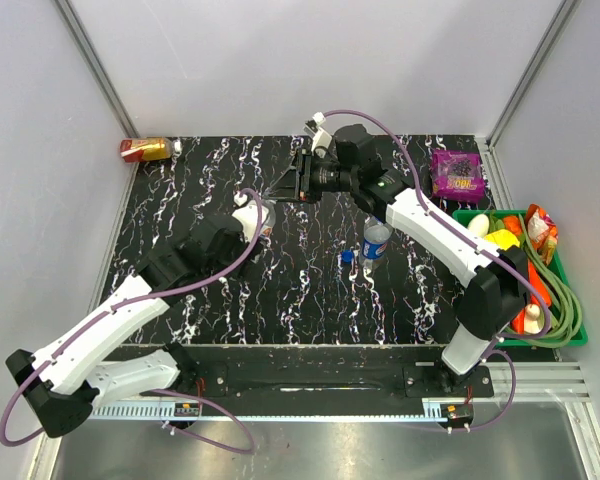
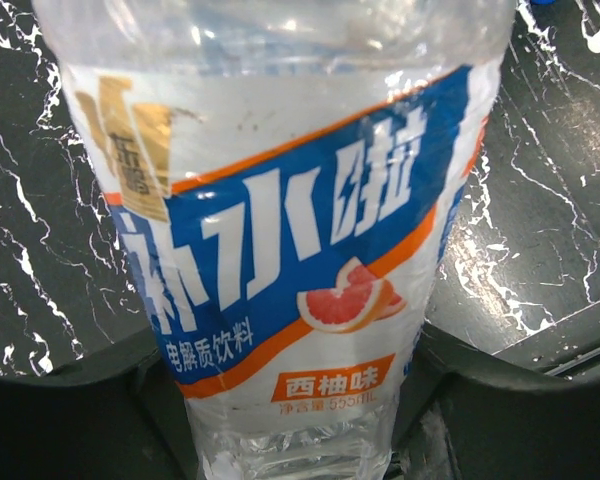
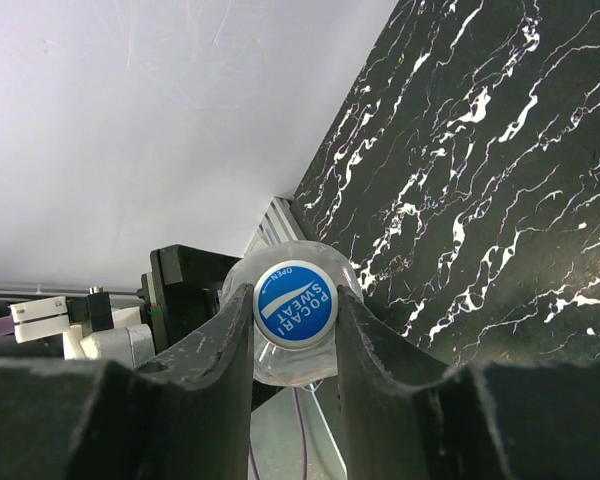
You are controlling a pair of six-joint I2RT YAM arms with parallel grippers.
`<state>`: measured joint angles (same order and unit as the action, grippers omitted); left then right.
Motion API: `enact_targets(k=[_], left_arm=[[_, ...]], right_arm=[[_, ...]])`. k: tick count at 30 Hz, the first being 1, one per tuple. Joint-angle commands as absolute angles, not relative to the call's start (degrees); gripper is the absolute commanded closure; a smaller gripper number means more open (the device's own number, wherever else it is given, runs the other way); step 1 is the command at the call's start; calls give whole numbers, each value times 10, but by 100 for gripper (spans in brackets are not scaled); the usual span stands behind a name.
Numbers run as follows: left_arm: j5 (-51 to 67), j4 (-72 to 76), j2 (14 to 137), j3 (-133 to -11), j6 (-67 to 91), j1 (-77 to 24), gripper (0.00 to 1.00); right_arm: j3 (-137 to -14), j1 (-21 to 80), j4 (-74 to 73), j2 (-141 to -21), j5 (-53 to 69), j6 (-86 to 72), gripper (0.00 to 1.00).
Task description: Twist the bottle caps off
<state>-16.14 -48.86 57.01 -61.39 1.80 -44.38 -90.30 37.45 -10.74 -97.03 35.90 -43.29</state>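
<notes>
The white cap [image 3: 294,303], its top printed blue, sits on the labelled bottle [image 2: 280,250], which is held over the far middle of the table [image 1: 310,300]. It is lifted clear. The right gripper [image 1: 277,190] has its fingers [image 3: 235,340] pressed against the cap's two sides, a hold we judge is meant for twisting. The left gripper [image 2: 300,420] is clamped around the bottle's body, which we take as bracing it against that turn. To the right, the Pepsi bottle [image 1: 375,242] stands open with the dark blue cap [image 1: 347,257] lying just beside it, so that half looks done.
</notes>
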Motion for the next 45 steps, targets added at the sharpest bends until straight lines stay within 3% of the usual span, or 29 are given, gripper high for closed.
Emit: enact_targets(k=[1,17,31,45], left_arm=[[-106,-432,551,-604,11,-445,100],[208,-348,505,-570,4,-350,100],[562,-250,473,-560,-2,-302,100],[782,-8,468,-548,200,-287,100]], right_arm=[[-905,381,-47,-935,402,-411,100],[-873,381,25,-861,466,-342,100],[-829,381,152,-812,587,-341,100],[-790,380,281,-768,651,-375,100]])
